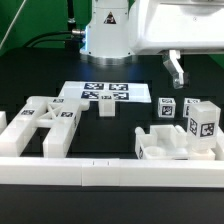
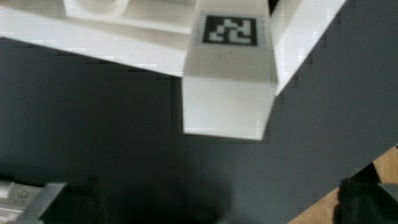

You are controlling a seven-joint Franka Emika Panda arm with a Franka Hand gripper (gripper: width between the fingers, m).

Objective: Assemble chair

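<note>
Jaws are spread wide, nothing held. Gripper [image 1: 177,78] is hung just off the marker board [image 1: 105,93], on the exterior view's right. Cube-ended peg [image 1: 200,120] & notched block [image 1: 165,142] are set near that side, X-braced frame [image 1: 45,125] by the board's other side. For a good grab, jaws should be squared w/ flat sides, then lowered straight.

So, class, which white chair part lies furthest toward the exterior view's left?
The X-braced frame: it alone lies at the left, while the notched block and the cube-ended pegs cluster at the right.
</note>
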